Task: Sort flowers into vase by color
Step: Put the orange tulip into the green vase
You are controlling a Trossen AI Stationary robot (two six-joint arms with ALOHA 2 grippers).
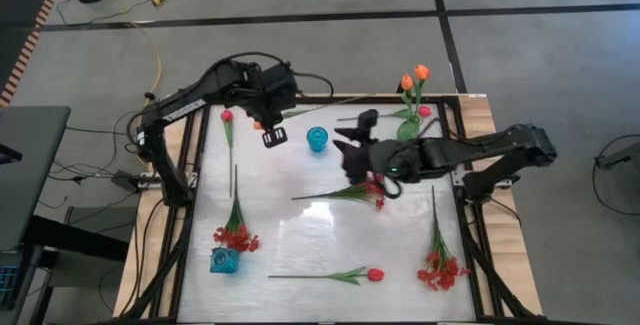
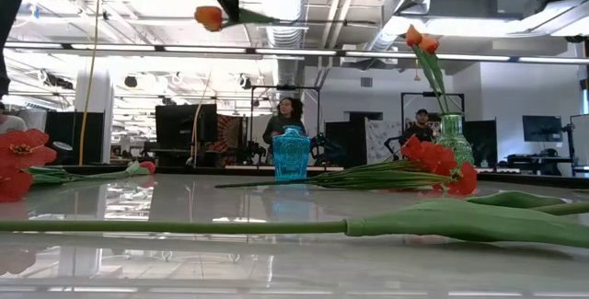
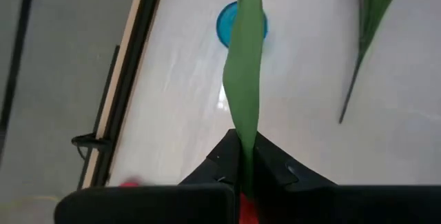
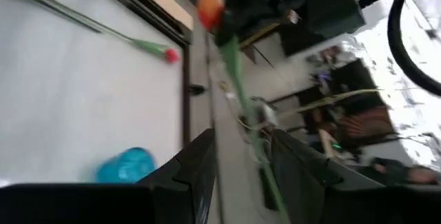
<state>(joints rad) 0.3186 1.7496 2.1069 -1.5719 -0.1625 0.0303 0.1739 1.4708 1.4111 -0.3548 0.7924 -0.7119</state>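
Above white table (image 1: 300, 235), orange tulip (image 2: 209, 17) — horizontal — in left tool (image 1: 274, 137).

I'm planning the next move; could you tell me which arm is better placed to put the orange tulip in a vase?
Right, probably, after taking it from the left. The left hand is already shut on the orange tulip's stem, raised above the table near the blue vase. The right hand holds nothing visible.
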